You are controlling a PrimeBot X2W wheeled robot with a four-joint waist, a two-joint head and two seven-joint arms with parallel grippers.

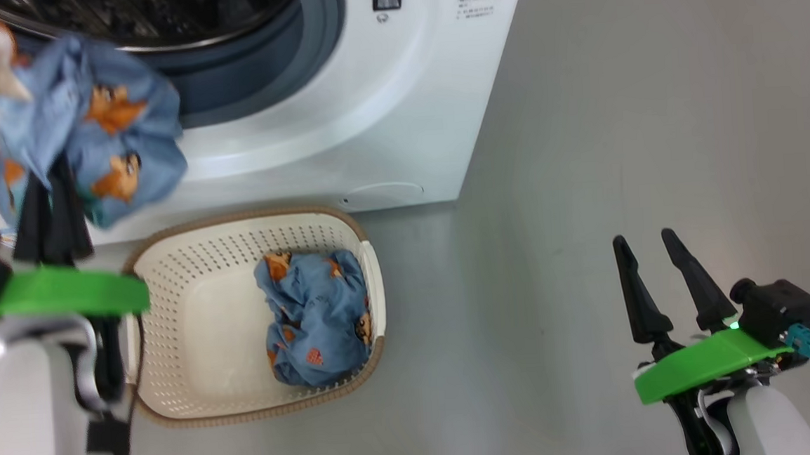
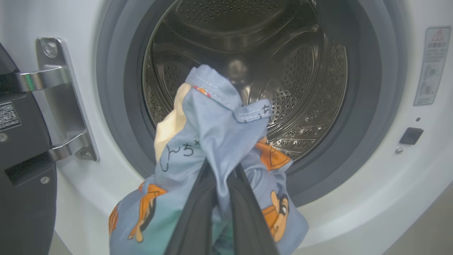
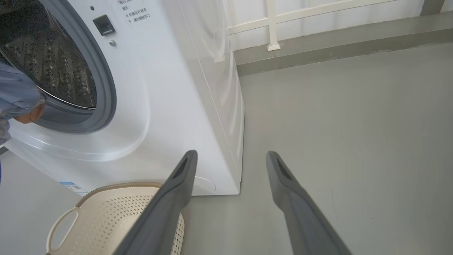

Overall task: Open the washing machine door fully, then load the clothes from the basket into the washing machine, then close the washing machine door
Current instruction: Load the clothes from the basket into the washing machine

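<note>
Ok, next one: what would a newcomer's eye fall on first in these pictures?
First, the blue cartoon-print garment bunched in the shut left tool, held up right before the open steel drum of the washing machine. Next, a second matching garment lying in the cream basket below. The right tool stands open and empty off to the right.

Two garments: held garment (image 2: 212, 134) pinched in left gripper (image 2: 221, 166), second garment (image 1: 319, 317) below it, inside one basket (image 1: 196, 381). One washing machine (image 2: 389, 170), straight ahead of fingertips.
</note>
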